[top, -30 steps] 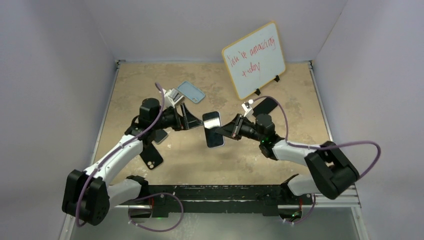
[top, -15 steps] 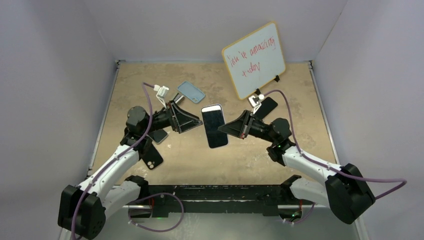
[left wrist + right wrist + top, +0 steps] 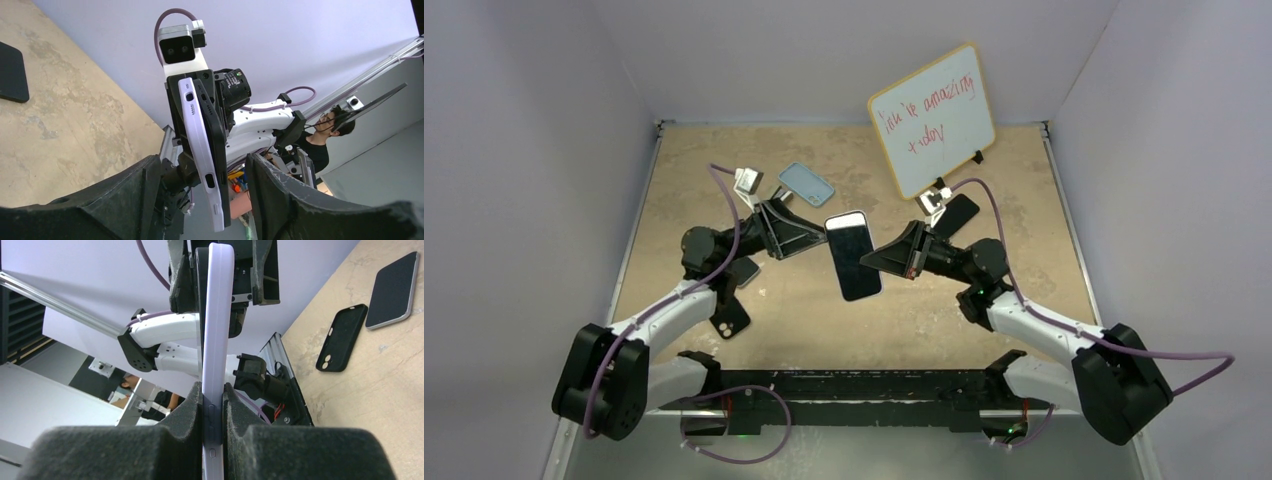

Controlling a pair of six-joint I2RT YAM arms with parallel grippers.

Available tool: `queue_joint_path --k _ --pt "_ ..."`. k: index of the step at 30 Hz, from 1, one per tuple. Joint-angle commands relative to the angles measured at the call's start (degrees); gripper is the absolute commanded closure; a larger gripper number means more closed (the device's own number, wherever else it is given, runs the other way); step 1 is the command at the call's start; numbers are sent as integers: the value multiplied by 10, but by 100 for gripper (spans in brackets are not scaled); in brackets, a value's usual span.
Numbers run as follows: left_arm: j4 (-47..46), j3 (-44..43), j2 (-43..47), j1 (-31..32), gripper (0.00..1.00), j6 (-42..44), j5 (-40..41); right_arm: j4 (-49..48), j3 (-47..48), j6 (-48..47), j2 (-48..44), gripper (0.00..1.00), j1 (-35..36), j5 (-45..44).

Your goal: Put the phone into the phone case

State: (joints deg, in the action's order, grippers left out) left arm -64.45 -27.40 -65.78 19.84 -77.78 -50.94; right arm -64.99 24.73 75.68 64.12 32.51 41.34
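The phone [image 3: 852, 255], dark screen up, sits in a lilac phone case and hangs in the air over the middle of the table. My right gripper [image 3: 886, 262] is shut on its right edge. In the right wrist view both pads [image 3: 190, 415] press the lilac case [image 3: 216, 340] edge-on. My left gripper [image 3: 812, 236] is open at the phone's left edge. In the left wrist view the lilac case [image 3: 200, 145] and the black phone front stand between the spread fingers [image 3: 280, 195], with gaps on both sides.
A whiteboard [image 3: 934, 120] stands at the back right with a black phone [image 3: 956, 212] at its foot. A light blue case [image 3: 806, 183] lies at the back. A black case [image 3: 729, 315] and another dark device [image 3: 744, 271] lie under the left arm.
The phone and case, first seen at an angle to each other, now read as one flat piece held a little higher. Both arms have moved up. The left jaws stand spread beside it.
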Motion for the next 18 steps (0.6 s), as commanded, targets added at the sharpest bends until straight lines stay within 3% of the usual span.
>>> queue_joint_path --k 1,5,9,13,18 --pt "-97 2 -20 -1 38 -38 6 -76 10 14 7 100 2 11" --pt "-101 -11 -35 6 45 -41 5 -71 9 9 15 100 2 11" --pt "-70 -18 -41 15 75 -26 5 -79 4 11 24 100 3 11" --pt "43 -31 -26 16 100 32 9 -54 4 -10 25 96 3 10" --pt "250 -74 9 20 100 150 25 -50 8 -11 27 77 3 1"
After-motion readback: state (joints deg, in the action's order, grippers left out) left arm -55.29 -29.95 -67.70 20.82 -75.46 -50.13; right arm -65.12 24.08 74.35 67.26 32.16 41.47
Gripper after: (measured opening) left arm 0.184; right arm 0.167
